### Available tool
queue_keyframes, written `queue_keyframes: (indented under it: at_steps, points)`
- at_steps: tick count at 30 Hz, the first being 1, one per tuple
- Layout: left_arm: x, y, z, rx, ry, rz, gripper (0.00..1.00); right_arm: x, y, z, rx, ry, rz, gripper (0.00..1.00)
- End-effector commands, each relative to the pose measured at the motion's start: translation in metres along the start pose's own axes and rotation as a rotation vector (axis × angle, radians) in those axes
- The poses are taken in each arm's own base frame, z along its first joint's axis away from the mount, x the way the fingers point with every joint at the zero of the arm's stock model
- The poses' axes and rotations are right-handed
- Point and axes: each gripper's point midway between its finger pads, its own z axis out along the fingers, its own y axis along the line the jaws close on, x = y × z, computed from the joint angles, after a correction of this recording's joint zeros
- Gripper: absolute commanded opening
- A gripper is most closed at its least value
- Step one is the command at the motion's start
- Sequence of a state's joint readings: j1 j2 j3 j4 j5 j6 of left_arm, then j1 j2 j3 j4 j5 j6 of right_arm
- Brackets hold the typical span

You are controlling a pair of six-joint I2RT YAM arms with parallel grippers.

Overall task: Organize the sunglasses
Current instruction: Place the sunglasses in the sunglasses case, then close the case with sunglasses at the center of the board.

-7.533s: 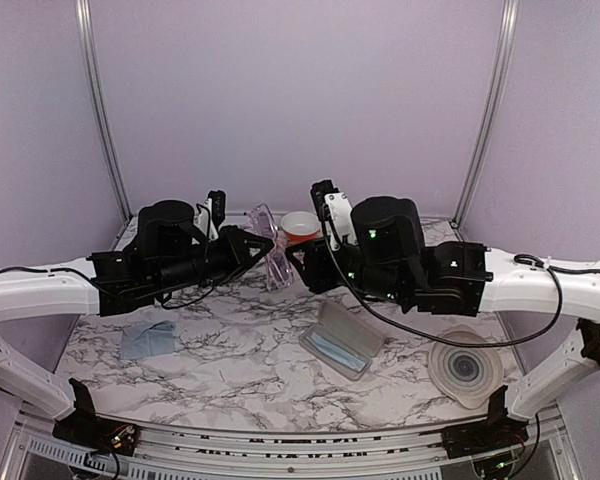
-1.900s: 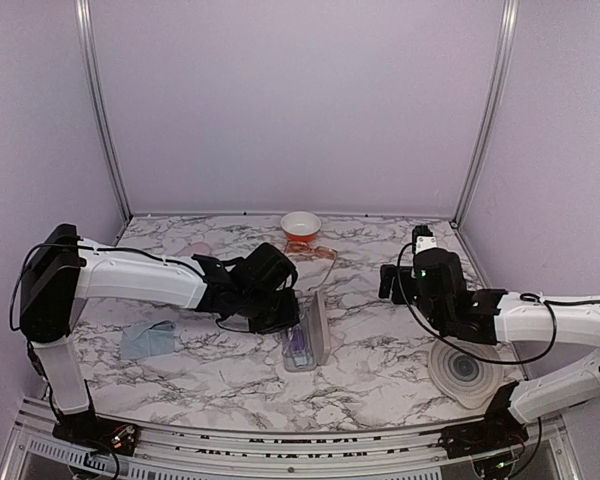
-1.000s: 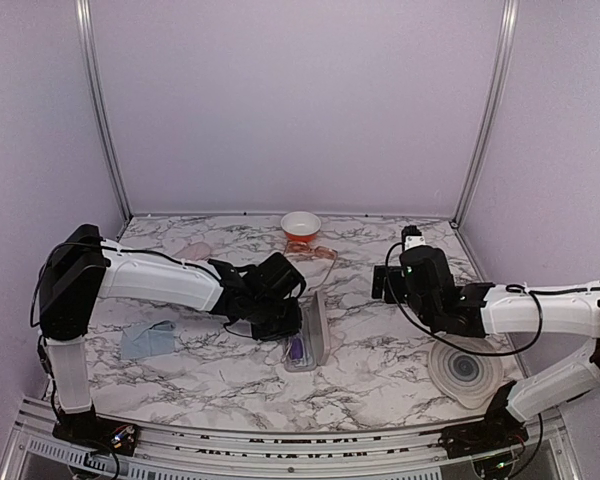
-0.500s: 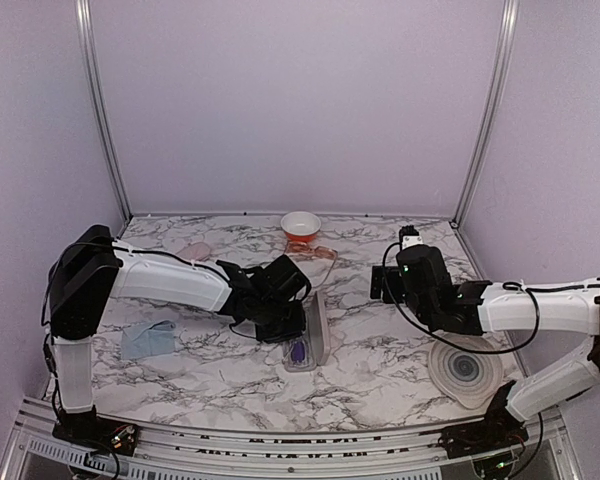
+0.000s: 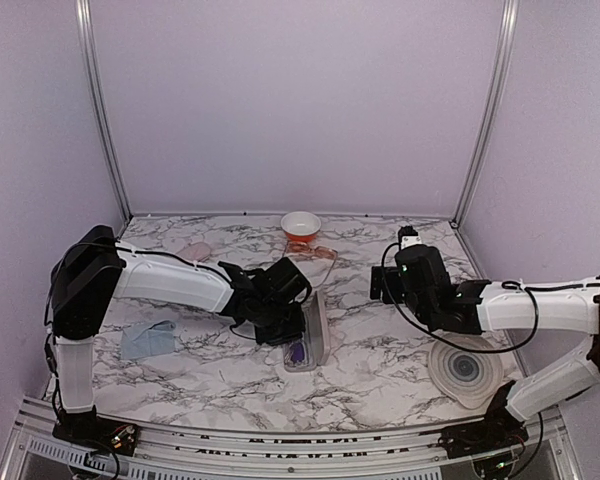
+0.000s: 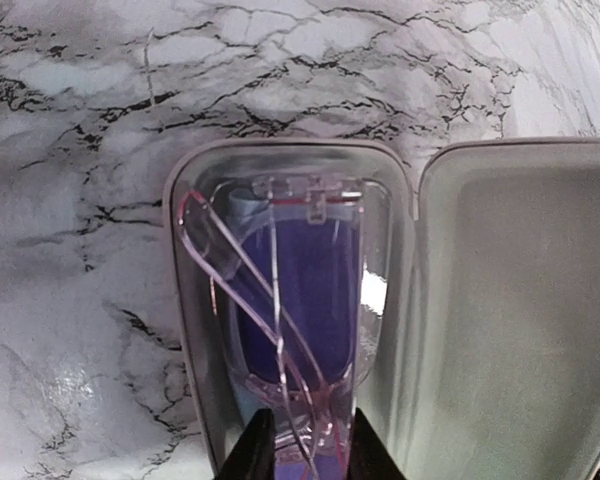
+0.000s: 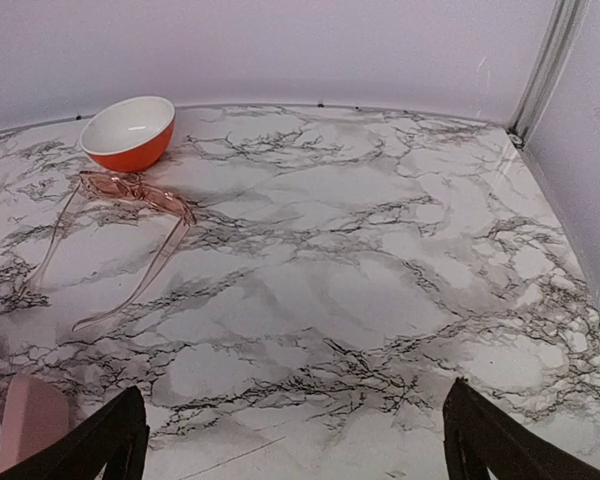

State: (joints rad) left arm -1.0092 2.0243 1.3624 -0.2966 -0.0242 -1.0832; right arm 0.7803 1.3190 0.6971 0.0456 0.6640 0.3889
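The white marble-patterned table (image 5: 380, 370) bears an open clear plastic oblong case (image 6: 520, 300) cradling the pale plastic-framed sunglasses (image 6: 300, 300) (stowed, I judge). The left gripper (image 6: 305, 452) straddles their end, jaws narrowly apart, grip unclear. The right gripper (image 7: 295, 450) gapes empty toward the loose orange-brown tinted sunglasses (image 7: 130, 190).

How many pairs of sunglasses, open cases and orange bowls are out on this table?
Sunglasses: 2, a pale pair and an orange-tinted pair
Open case: 1
Orange bowl: 1
Total: 4
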Motion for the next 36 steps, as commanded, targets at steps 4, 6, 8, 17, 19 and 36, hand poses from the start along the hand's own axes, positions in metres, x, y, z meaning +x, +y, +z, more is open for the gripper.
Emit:
queue_keyframes:
  at_steps: [4, 6, 8, 17, 19, 36]
  points:
    - [0.005, 0.005, 0.003, -0.034, 0.028, 0.001, 0.33, -0.018, 0.002, 0.001, 0.002, -0.026, 0.028, 1.0]
    - [0.004, 0.001, 0.001, -0.024, 0.028, 0.003, 0.38, -0.018, 0.002, 0.002, 0.003, -0.025, 0.028, 1.0]
    - [0.003, -0.002, -0.002, -0.014, 0.028, 0.004, 0.44, -0.018, 0.002, 0.002, 0.003, -0.024, 0.029, 1.0]
    - [-0.012, -0.021, -0.037, 0.052, -0.041, 0.039, 0.75, -0.017, 0.003, 0.003, 0.004, -0.018, 0.024, 1.0]
    - [-0.019, -0.023, -0.049, 0.066, -0.079, 0.055, 0.81, -0.017, 0.004, 0.004, 0.004, -0.015, 0.02, 1.0]
    - [-0.022, 0.011, -0.093, 0.103, -0.197, 0.174, 0.83, 0.003, 0.05, 0.009, -0.195, 0.156, -0.052, 0.92]
